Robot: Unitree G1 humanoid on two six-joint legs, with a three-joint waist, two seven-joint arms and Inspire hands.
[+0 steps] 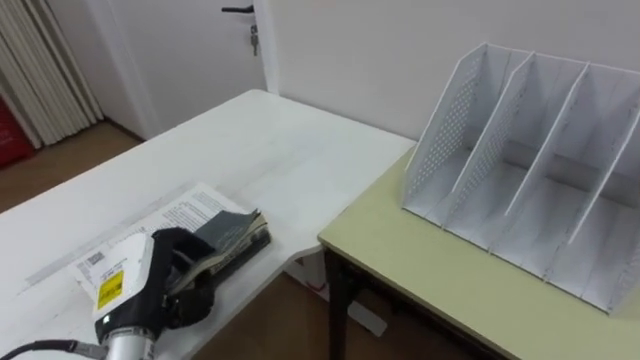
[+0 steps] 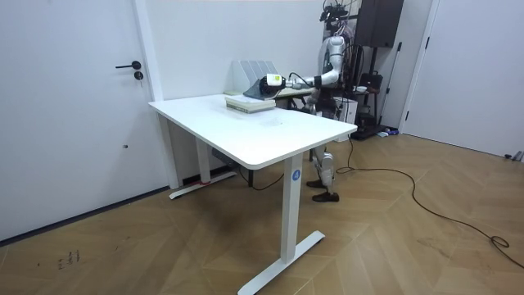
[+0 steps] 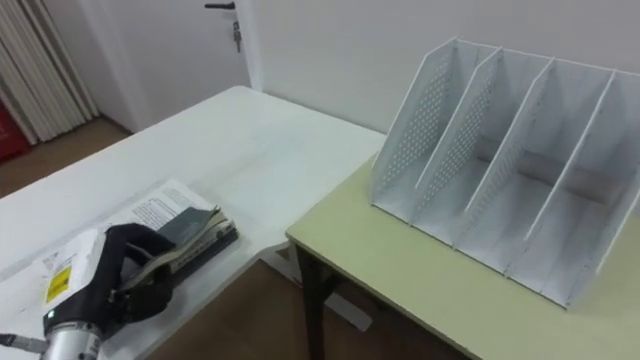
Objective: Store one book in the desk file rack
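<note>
A dark-covered book (image 1: 222, 228) lies on a flat white booklet (image 1: 180, 210) at the near edge of the white table (image 1: 250, 140). My left hand (image 1: 185, 280) comes in from the lower left, its fingers curled round the book's near edge. The white file rack (image 1: 530, 160) stands open-fronted on the pale green desk (image 1: 420, 265) to the right, its slots empty. In the room view I stand behind the table with my left hand (image 2: 270, 82) stretched out over the book (image 2: 250, 103), in front of the rack (image 2: 248, 74).
The white table stands right up against the green desk. A white door (image 1: 190, 40) and wall stand behind the table, and a curtain (image 1: 40, 60) hangs at the far left.
</note>
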